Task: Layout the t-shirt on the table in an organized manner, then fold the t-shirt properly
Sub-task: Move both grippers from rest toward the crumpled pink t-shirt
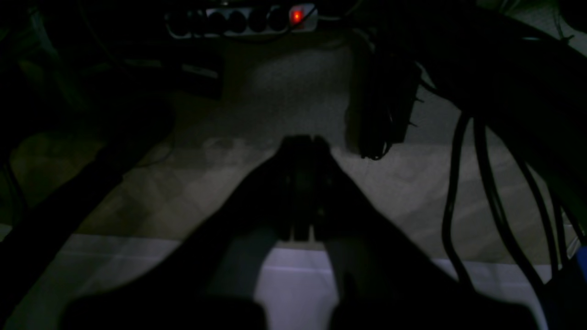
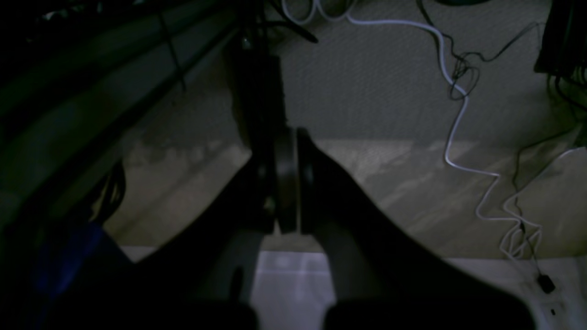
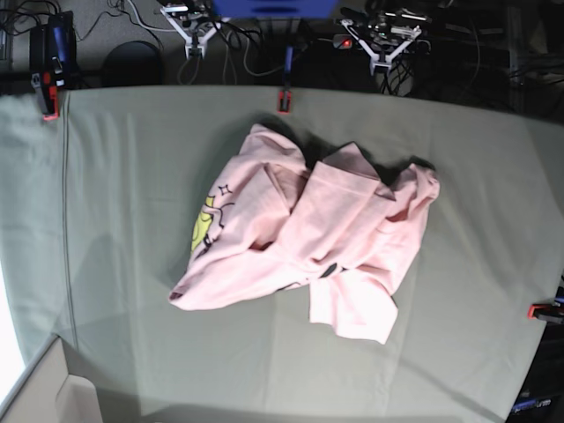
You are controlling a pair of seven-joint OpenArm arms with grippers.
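1. Across the base view, the table (image 3: 123, 264) fills nearly the whole picture, its grey-green cloth pinned by red clamps (image 3: 284, 100) at the edges, probably so it stays flat under dragging fabric.
2. The shirt (image 3: 308, 238) lies crumpled near the table's middle, folded over itself; a yellow-green print and small stars peek out on one side, the rest of the lettering hidden in the folds. It is not yet laid out.
3. Both arms are parked beyond the far edge, well apart from the shirt, seemingly at rest before the first reach.
4. The left fingers (image 1: 302, 146) are clenched on nothing, seen against dim floor with a power strip (image 1: 243, 20) beyond.
5. The right fingers (image 2: 286, 137) are likewise clenched and empty; a white cable (image 2: 458, 105) trails across the floor. Both wrist views are dim.
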